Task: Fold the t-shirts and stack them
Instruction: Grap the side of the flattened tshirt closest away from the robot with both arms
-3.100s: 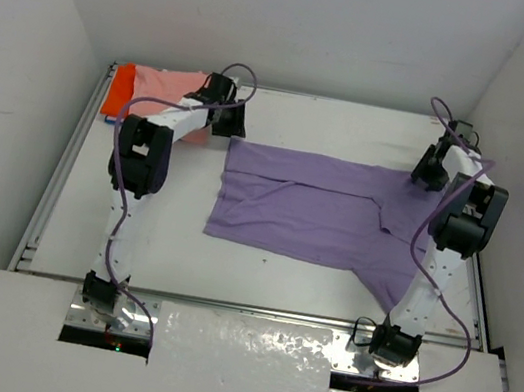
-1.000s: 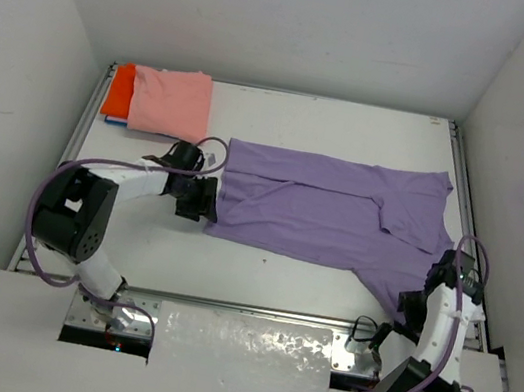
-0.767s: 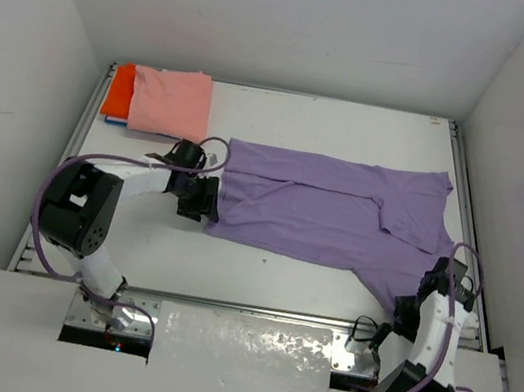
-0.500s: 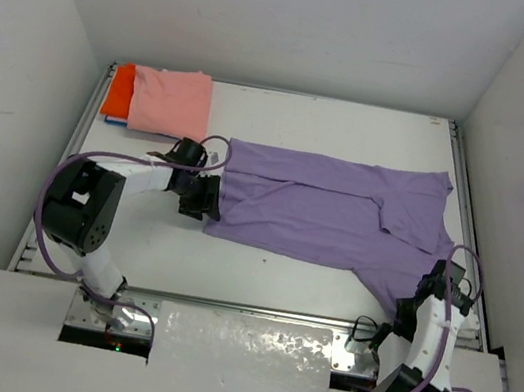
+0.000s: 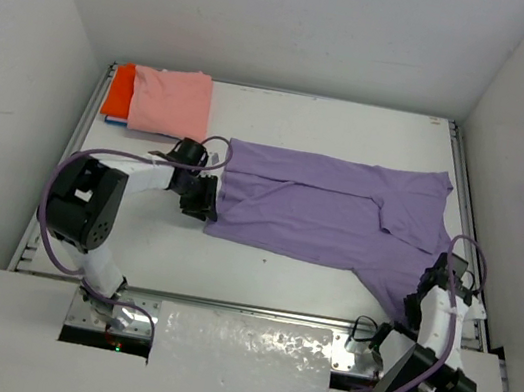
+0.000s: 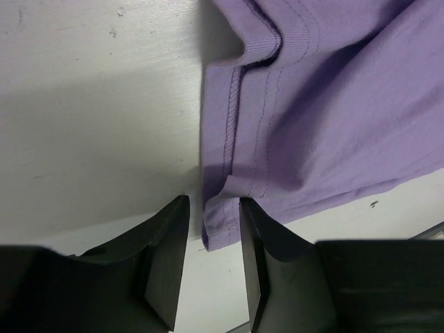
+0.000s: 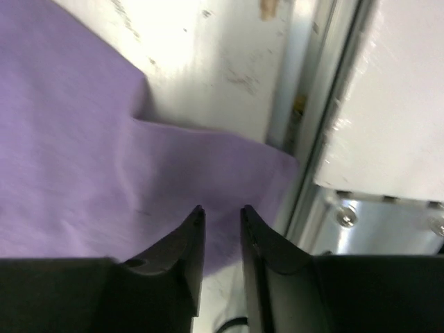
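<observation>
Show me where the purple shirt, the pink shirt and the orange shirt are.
Purple shirt (image 5: 320,211), top view, middle of its spread body.
Pink shirt (image 5: 170,101), top view, centre of its folded face.
Orange shirt (image 5: 118,90), top view, strip showing beside the pink one.

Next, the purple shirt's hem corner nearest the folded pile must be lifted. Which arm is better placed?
Left. The left tool straddles that corner of the purple shirt, with the cloth edge between its jaws. The right tool is at the shirt's opposite end, by the table's rail.
</observation>
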Controlling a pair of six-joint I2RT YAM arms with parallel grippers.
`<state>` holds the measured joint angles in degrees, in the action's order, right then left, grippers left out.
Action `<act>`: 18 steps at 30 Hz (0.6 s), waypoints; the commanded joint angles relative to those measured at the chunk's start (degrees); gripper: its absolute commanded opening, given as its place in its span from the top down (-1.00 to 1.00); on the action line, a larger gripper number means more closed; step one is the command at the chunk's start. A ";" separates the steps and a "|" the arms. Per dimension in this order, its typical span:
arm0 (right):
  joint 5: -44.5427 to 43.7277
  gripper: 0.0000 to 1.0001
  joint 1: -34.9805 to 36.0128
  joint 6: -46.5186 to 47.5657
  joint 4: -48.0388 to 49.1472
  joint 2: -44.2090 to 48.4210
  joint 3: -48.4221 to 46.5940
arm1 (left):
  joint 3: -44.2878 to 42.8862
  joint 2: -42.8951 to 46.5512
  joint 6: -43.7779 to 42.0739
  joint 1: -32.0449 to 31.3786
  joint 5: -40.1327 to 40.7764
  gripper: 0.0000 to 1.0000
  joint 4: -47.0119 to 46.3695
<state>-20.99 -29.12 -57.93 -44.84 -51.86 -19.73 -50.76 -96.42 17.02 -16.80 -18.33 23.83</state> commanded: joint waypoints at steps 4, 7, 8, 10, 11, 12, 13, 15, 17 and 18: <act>0.43 0.12 -0.14 1.77 6.08 -0.80 0.65 | -0.74 -1.40 -0.75 -0.52 0.92 0.33 1.21; -0.19 0.07 -0.14 2.56 6.87 1.66 1.88 | -0.57 -1.22 -0.67 -0.52 1.01 0.29 1.65; -0.45 0.06 -0.14 3.34 7.04 1.93 1.88 | -0.48 -1.22 -0.58 -0.52 0.93 0.28 1.74; -0.89 0.06 -0.14 3.53 7.66 1.67 2.06 | -0.30 -1.49 -0.58 -0.52 1.01 0.27 1.74; -0.72 0.06 -0.14 3.70 8.10 1.24 2.23 | -0.13 -1.58 -0.49 -0.52 1.10 0.27 1.65; -0.54 0.06 -0.14 3.62 8.36 0.10 2.41 | -0.04 -1.66 -0.49 -0.60 0.93 0.26 1.65; -0.45 0.07 -0.14 2.83 8.45 -0.61 2.85 | 0.05 -1.66 -0.41 -0.52 0.92 0.26 1.57; -0.10 0.10 -0.14 2.04 8.54 -1.49 3.46 | -0.04 -1.75 -0.23 -0.52 0.66 0.26 1.65; 0.07 0.12 -0.14 1.07 9.50 -1.67 4.95 | -0.48 -1.58 -0.14 -0.52 0.49 0.26 1.83; 0.25 0.17 -0.06 0.72 10.55 -1.23 5.92 | -0.83 -1.32 -0.05 -0.52 0.75 0.27 2.18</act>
<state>-20.64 -29.12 -55.59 -37.19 -52.53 -17.26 -51.09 -96.75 17.06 -16.80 -18.81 24.01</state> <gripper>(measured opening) 0.437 0.366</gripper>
